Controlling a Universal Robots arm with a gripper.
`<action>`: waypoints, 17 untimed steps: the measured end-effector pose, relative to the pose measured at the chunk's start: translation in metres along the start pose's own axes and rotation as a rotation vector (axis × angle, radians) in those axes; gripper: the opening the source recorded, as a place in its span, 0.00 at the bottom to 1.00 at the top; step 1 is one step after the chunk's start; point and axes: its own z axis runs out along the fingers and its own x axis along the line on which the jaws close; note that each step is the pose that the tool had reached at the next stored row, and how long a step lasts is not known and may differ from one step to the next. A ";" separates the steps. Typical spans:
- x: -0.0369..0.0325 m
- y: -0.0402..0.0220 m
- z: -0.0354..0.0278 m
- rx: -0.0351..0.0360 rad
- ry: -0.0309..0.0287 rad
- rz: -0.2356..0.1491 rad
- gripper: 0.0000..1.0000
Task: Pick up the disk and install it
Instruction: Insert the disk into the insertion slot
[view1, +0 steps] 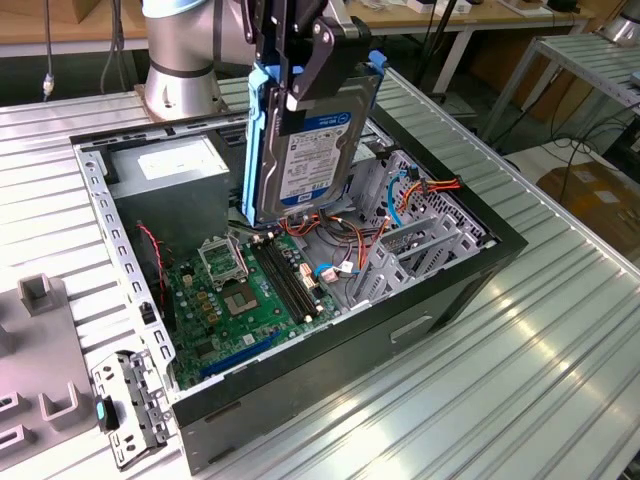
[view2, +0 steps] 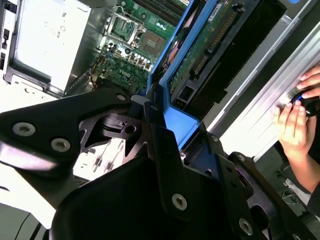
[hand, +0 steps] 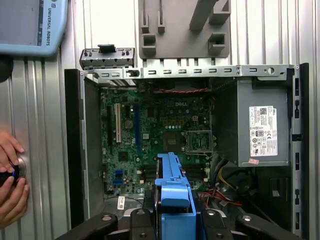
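In the exterior view the disk (view1: 312, 150), a black-and-silver drive with a white and blue label and blue side rails, hangs on edge above the open computer case (view1: 470, 262). My gripper (view1: 300, 92) is shut on its upper end. It hovers over the motherboard (view1: 250, 285), just beside the grey drive cage (view1: 420, 245). The second wrist view shows the disk's green circuit side (view2: 210, 45) between the black fingers (view2: 150, 115). The disk's blue rail (hand: 172, 185) points down into the case in the first wrist view.
A grey power supply (view1: 170, 170) fills the case's far corner. Red, orange and blue cables (view1: 400, 195) lie by the cage. A grey fixture (view1: 45, 380) and a loose metal bracket (view1: 130, 400) sit outside the case. A person's hand (hand: 10, 175) rests on a knob beside the case.
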 end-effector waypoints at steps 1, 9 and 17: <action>0.0002 -0.0019 0.0002 0.0000 0.0007 0.000 0.37; 0.0084 -0.0108 0.0021 0.0003 0.0047 0.000 0.37; 0.0248 -0.0191 0.0042 0.0004 0.0085 0.000 0.37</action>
